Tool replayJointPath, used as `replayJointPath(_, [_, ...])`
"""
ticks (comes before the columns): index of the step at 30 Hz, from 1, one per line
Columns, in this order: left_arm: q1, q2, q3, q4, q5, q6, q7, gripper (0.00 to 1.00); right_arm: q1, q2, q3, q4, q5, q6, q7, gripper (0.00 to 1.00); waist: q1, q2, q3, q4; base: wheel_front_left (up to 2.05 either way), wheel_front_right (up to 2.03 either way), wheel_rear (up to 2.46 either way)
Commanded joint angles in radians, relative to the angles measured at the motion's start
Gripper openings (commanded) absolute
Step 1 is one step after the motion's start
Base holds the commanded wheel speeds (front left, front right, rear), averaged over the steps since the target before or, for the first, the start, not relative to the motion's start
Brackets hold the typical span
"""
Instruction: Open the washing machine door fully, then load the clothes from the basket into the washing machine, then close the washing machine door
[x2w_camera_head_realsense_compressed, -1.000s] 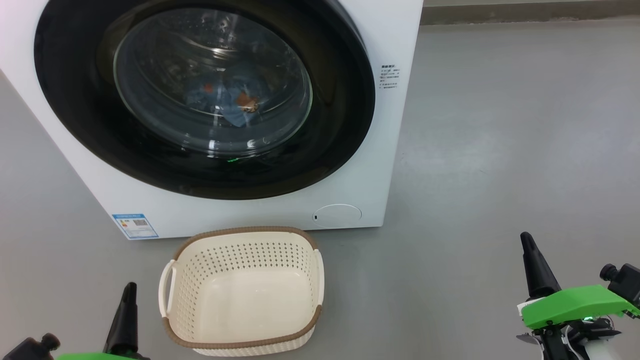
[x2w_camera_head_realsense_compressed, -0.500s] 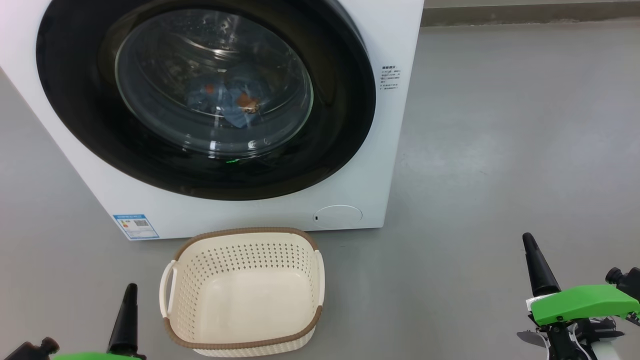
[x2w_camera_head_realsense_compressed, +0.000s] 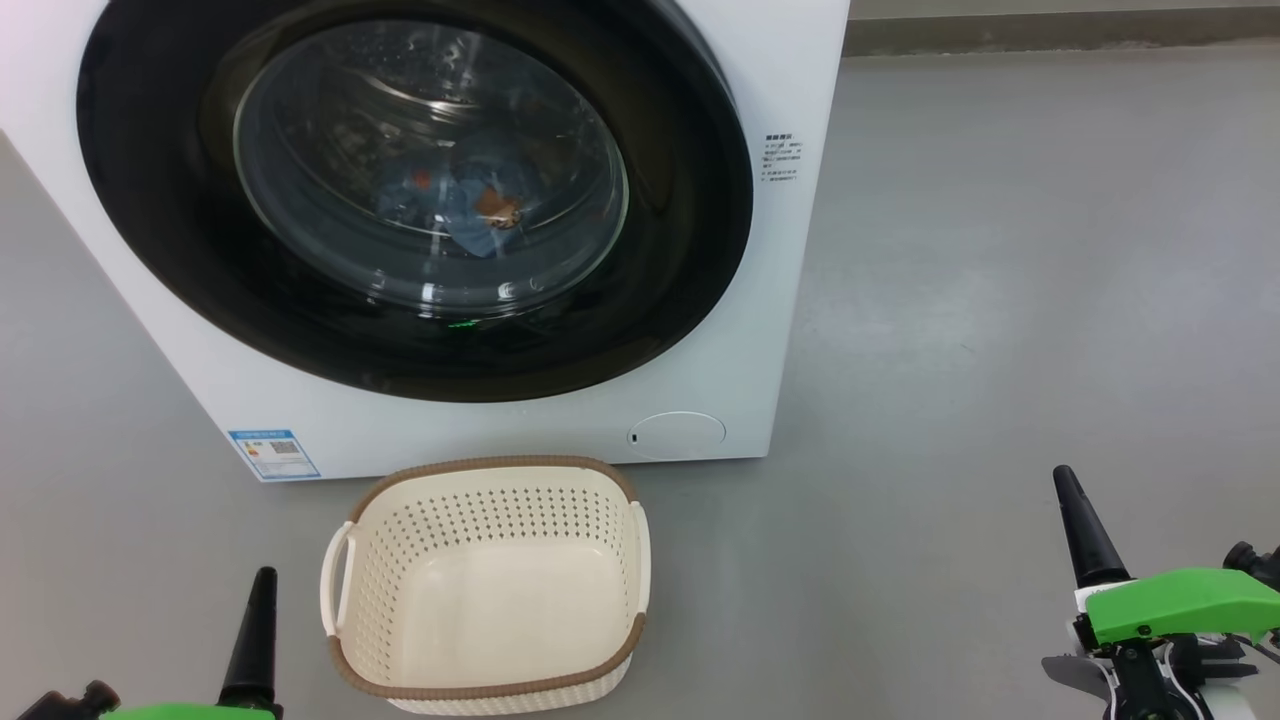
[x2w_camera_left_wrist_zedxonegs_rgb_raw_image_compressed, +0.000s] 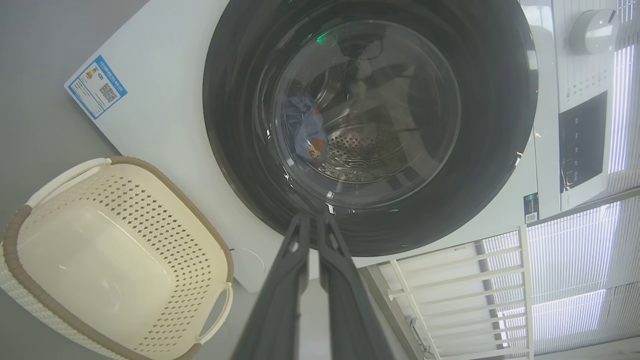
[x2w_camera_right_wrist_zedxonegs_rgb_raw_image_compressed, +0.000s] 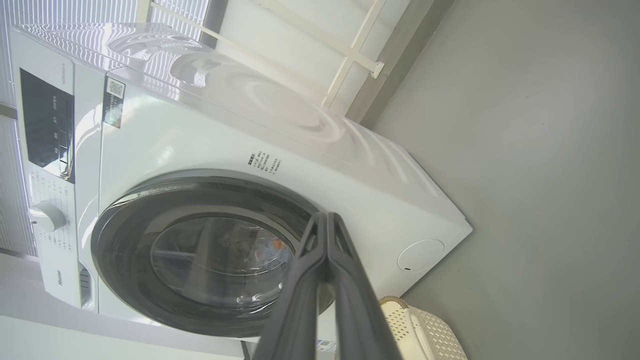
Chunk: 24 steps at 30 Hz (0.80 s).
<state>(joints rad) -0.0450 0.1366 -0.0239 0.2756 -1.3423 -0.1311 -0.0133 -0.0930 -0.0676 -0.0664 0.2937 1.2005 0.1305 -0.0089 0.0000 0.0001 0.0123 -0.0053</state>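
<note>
The white washing machine (x2w_camera_head_realsense_compressed: 790, 80) stands ahead, its round black door (x2w_camera_head_realsense_compressed: 680, 250) flush against the front. Through the glass, light-blue clothes (x2w_camera_head_realsense_compressed: 470, 205) with orange-brown print lie in the drum, also clothes (x2w_camera_left_wrist_zedxonegs_rgb_raw_image_compressed: 307, 132). The cream basket (x2w_camera_head_realsense_compressed: 490, 690) with its brown rim sits on the floor below the door and holds nothing; it shows too as basket (x2w_camera_left_wrist_zedxonegs_rgb_raw_image_compressed: 30, 260) and basket (x2w_camera_right_wrist_zedxonegs_rgb_raw_image_compressed: 430, 330). My left gripper (x2w_camera_head_realsense_compressed: 263, 578) is shut at the lower left, beside the basket. My right gripper (x2w_camera_head_realsense_compressed: 1062, 474) is shut at the lower right, well clear of the machine.
Bare grey floor (x2w_camera_head_realsense_compressed: 1000, 300) stretches to the right of the machine. A white railing (x2w_camera_left_wrist_zedxonegs_rgb_raw_image_compressed: 450, 280) and window blinds stand behind it. The control panel and dial (x2w_camera_right_wrist_zedxonegs_rgb_raw_image_compressed: 47, 216) are on the machine's upper front.
The picture has shifted slightly down and right, so the camera has moved. My right gripper has shifted a little to the right; the left has stayed in place.
</note>
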Motion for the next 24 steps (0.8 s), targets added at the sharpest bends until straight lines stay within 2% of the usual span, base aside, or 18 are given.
replayJointPath(1, [-0.048, 0.009, 0.035, -0.026, -0.021, 0.0, 0.009, 0.0, -0.02, -0.007, 0.009, -0.032, 0.031, 0.001, 0.01, 0.0, 0.0, -0.0001, 0.0, 0.0, 0.0, 0.0, 0.0])
replayJointPath(24, [-0.057, -0.046, 0.093, -0.029, -0.172, 0.0, 0.077, 0.0, -0.017, 0.008, -0.025, -0.042, 0.259, 0.001, 0.078, 0.0, 0.0, -0.0001, -0.006, 0.003, 0.0, 0.0, 0.0])
